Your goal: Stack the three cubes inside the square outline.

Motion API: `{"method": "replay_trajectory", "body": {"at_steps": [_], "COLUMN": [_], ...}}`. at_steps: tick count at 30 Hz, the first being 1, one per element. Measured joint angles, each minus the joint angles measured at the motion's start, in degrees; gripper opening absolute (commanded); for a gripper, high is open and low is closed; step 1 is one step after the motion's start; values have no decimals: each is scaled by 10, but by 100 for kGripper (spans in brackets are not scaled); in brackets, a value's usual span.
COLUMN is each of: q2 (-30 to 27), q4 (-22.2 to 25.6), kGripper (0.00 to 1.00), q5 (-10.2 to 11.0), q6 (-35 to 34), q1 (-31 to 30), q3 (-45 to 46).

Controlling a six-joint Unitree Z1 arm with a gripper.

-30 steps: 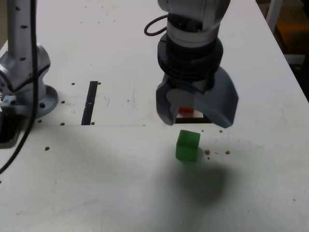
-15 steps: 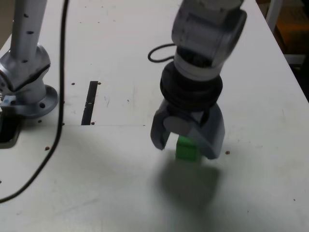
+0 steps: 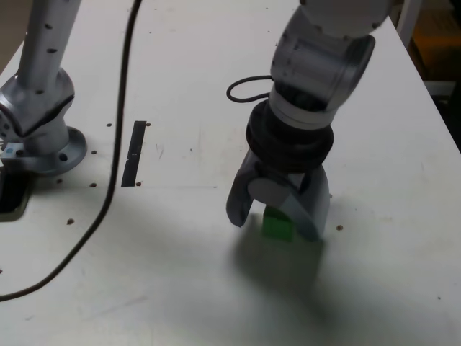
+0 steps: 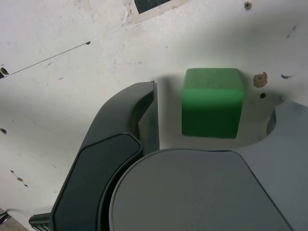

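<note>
Green cube (image 3: 276, 223) sits between your spread jaws, not yet gripped.

In the exterior view, your gripper (image 3: 277, 216) is down at the white table (image 3: 180, 274), straddling the green cube; the black tape strip (image 3: 134, 153) lies well apart on that view's left, and you can't see the square outline or the other cubes, since the arm covers that area. In the wrist view, the green cube (image 4: 211, 102) stands flat on the table with clear gaps to both jaws, so the gripper (image 4: 211, 120) is released. Judging from this, the grasp is just beginning, and lifting and stacking remain.
</note>
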Motion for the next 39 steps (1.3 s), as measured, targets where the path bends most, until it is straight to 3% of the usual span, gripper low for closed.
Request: {"method": "replay_trajectory", "body": {"at_steps": [8,18,23,29,33,39], "q2": [23,36,36,31,-1,-78], "q4": [-9,-39,-41,-41,-26,28], "kGripper": [54,30,27,24,24,24], "q5": [-6,-23,-36,-36,-26,7], "q6": [3,14,14,14,7,-40], "q1": [3,3,3,3,2,-8], "q3": [-11,-12,-4,5,4,-13]}}
